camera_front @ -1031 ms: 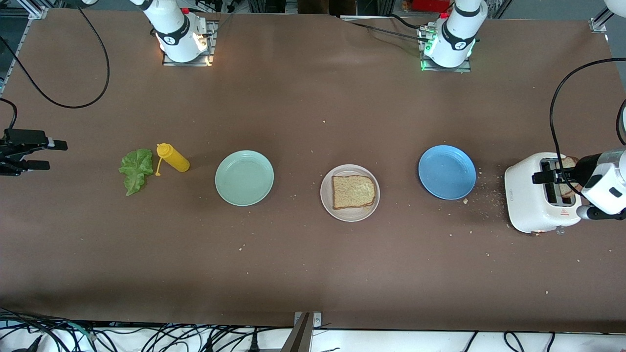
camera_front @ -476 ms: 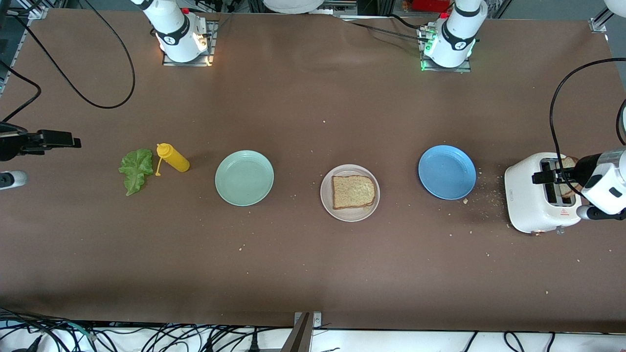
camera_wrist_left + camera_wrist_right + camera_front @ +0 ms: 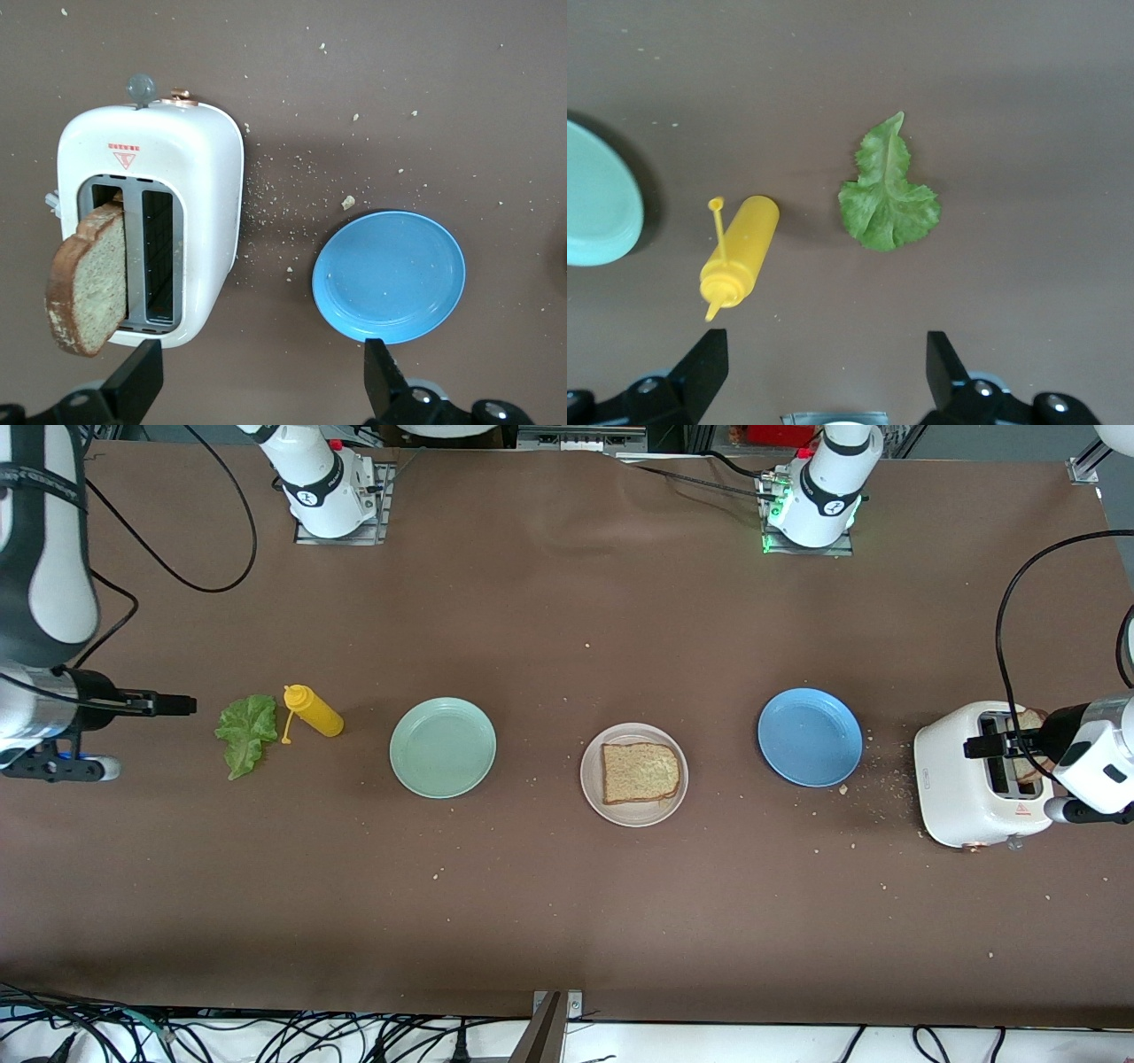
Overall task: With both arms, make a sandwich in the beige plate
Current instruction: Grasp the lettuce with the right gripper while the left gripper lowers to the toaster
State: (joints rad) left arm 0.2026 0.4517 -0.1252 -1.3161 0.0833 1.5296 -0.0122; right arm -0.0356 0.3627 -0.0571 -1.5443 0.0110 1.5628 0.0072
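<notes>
The beige plate [image 3: 592,779] sits mid-table with one brown toast slice [image 3: 640,772] flat on it. A second toast slice [image 3: 1030,719] [image 3: 84,279] leans out of a slot of the white toaster [image 3: 961,788] [image 3: 208,177] at the left arm's end. My left gripper [image 3: 997,744] [image 3: 263,385] hangs open over the toaster, holding nothing. The green lettuce leaf [image 3: 245,732] [image 3: 886,197] lies on the table at the right arm's end. Just beside it, toward the table's end, my right gripper [image 3: 177,707] [image 3: 824,372] is open and empty.
A yellow squeeze bottle [image 3: 312,710] [image 3: 740,257] lies next to the lettuce. A mint-green plate [image 3: 443,747] [image 3: 598,204] and a blue plate [image 3: 810,736] [image 3: 390,274] flank the beige one. Crumbs are scattered between toaster and blue plate.
My right arm has swung in from the table's end toward the lettuce. The left arm and all objects have stayed put.
</notes>
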